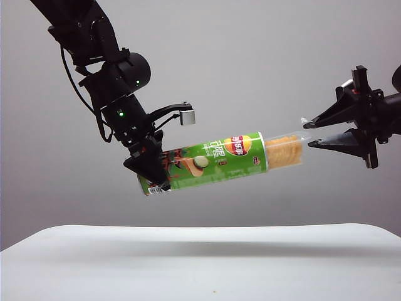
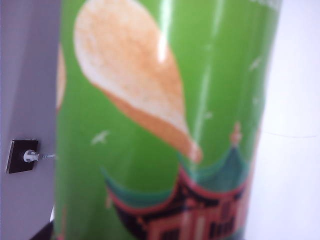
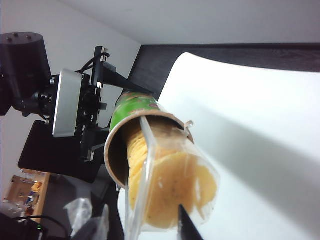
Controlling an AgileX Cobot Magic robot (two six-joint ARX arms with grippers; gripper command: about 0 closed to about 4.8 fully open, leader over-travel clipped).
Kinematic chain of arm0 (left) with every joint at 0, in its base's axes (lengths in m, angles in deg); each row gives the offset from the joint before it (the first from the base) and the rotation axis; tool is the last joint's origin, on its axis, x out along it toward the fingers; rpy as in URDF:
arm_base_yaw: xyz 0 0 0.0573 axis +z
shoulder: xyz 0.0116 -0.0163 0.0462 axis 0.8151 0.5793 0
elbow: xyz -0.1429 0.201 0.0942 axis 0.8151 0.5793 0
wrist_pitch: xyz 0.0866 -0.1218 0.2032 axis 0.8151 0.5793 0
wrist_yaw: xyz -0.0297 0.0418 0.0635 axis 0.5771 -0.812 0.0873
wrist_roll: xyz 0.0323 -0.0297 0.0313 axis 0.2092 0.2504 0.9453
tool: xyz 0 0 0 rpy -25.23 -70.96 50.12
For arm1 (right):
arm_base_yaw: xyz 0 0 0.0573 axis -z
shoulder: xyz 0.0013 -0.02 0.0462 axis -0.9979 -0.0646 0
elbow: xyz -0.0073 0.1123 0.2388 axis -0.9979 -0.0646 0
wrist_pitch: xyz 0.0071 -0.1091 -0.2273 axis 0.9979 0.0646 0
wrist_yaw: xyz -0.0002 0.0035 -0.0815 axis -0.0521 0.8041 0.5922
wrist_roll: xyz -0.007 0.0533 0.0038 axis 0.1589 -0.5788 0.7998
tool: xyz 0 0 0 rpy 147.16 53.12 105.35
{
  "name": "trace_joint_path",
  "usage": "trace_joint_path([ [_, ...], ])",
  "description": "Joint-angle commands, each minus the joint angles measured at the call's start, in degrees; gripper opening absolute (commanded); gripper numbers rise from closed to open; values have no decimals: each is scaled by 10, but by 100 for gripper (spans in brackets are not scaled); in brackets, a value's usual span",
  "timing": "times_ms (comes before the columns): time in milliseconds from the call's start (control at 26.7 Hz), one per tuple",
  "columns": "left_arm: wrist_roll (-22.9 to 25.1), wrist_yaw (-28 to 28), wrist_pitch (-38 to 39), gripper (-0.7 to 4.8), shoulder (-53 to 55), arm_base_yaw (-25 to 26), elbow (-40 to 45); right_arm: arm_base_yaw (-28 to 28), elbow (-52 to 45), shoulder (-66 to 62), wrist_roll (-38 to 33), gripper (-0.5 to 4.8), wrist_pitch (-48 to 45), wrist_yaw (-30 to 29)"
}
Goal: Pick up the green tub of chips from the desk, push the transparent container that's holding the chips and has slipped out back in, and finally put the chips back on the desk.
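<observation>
The green tub of chips hangs tilted in the air above the desk, its open end higher and toward the right. My left gripper is shut on its lower end; in the left wrist view the tub fills the picture. The transparent container with the chips sticks out of the open end. My right gripper is part open, its fingers just off the container's outer end. In the right wrist view the container and chips sit ahead of the right gripper's fingertips.
The white desk stretches below both arms, its far edge against a dark strip. A wall socket shows behind the tub. Off the desk's side lie a plastic bag and floor clutter.
</observation>
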Motion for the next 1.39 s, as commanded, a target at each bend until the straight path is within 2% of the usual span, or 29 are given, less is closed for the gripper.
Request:
trace_joint_path([
  [38, -2, 13, -5, 274, -4, -1, -2, 1, 1, 2, 2, 93, -9, 7],
  [188, -5, 33, -6, 274, -4, -1, -2, 0, 1, 2, 2, 91, -9, 7],
  [225, -10, 39, -7, 274, -4, -1, -3, -4, 1, 2, 2, 75, -9, 7],
  [300, -17, 41, -10, 274, -4, -1, -3, -5, 1, 2, 2, 7, -9, 7],
  [338, -17, 41, -10, 274, -4, -1, -3, -6, 1, 2, 2, -6, -9, 7],
  [600, -17, 46, -9, 274, -4, -10, -5, -35, 1, 2, 1, -6, -18, 9],
  [900, -19, 57, -32, 274, -4, -42, -5, -83, 1, 2, 1, -7, -22, 15],
  [1013, -55, 67, -57, 274, -4, -56, -6, -102, 1, 2, -1, -6, -21, 22],
  [1200, -57, 48, -48, 274, -4, -57, -6, -97, 1, 2, 0, -6, -20, 21],
  [1238, -53, 20, -31, 274, -4, -56, -6, -89, 1, 2, 0, 6, -21, 20],
  [1275, -47, 5, -22, 274, -4, -54, -6, -82, 1, 2, 0, 41, -21, 19],
  [1313, -35, -17, 0, 274, -4, -45, -6, -71, 1, 2, -1, 121, -20, 19],
  [1350, -33, -32, 13, 273, -3, -38, -5, -57, 1, 3, -1, 161, -18, 19],
  [1388, -33, -33, 19, 273, -3, -29, -5, -50, 1, 3, -1, 163, -16, 19],
])
